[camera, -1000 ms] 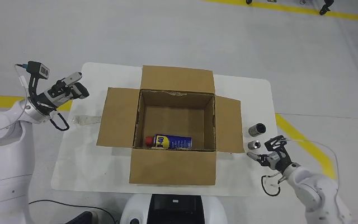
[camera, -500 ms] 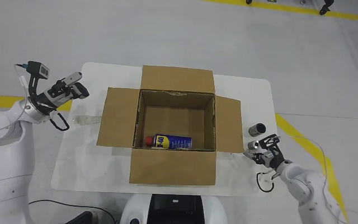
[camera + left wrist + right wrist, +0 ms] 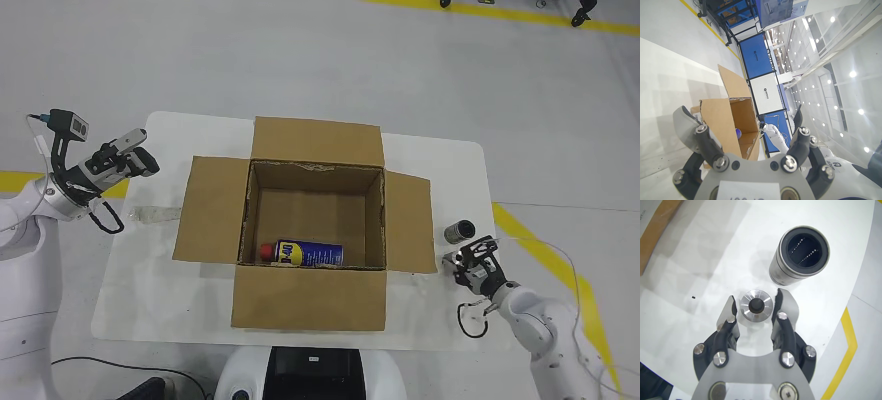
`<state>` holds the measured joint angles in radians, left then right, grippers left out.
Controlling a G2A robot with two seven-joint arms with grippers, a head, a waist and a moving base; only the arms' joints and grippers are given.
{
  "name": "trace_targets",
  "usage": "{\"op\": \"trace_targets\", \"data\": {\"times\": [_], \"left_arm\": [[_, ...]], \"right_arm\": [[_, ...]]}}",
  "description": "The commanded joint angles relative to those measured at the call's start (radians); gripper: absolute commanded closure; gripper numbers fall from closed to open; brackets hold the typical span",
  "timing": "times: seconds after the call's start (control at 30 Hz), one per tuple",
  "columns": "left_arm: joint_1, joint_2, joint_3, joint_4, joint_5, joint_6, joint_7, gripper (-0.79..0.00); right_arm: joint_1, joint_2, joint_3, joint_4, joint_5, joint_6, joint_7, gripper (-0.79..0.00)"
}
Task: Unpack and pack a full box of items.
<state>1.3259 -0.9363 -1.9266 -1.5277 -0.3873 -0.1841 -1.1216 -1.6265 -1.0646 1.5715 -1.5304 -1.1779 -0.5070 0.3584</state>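
Top view: my brown box (image 3: 310,295) sits open in the middle of the white counter (image 3: 440,170), with all four flaps folded out. A blue and yellow spray can (image 3: 302,253) lies on its side on the box floor, by the wall nearest me. My left tool (image 3: 140,152) is by the left edge of the counter and does not touch the box. My right tool (image 3: 468,262) is low at the right end of the counter, just beside the box's right flap. A big metal tube (image 3: 459,231) is just past it.

Left wrist view: my left tool's fingers are spread wide with nothing between them. Past them I see the open box from the side, with one round end of the spray can down inside it.

Right wrist view: my right tool is spread, with one finger on each side of a small shiny metal piece (image 3: 755,305) that stands on the counter. The fingers are very near it, and I see a thin gap on one side. The big metal tube stands just beside the small piece, its dark hole facing up. A yellow line (image 3: 849,330) runs on the floor past the counter's edge.
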Motion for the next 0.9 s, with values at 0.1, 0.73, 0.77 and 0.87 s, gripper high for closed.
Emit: {"op": "trace_targets", "data": {"times": [0.1,0.73,0.77,0.87], "left_arm": [[0.0,0.0,0.0,0.0,0.0,0.0,0.0,-0.785],[0.0,0.0,0.0,0.0,0.0,0.0,0.0,-0.785],[0.0,0.0,0.0,0.0,0.0,0.0,0.0,-0.785],[0.0,0.0,0.0,0.0,0.0,0.0,0.0,-0.785]], "right_arm": [[-0.01,0.003,0.011,-0.008,-0.001,0.004,-0.003,0.0],[-0.196,0.027,0.203,-0.298,0.007,-0.065,-0.046,0.0],[-0.204,0.027,0.21,-0.316,0.008,-0.066,-0.052,0.0],[-0.22,0.028,0.222,-0.364,0.011,-0.075,-0.066,0.0]]}}
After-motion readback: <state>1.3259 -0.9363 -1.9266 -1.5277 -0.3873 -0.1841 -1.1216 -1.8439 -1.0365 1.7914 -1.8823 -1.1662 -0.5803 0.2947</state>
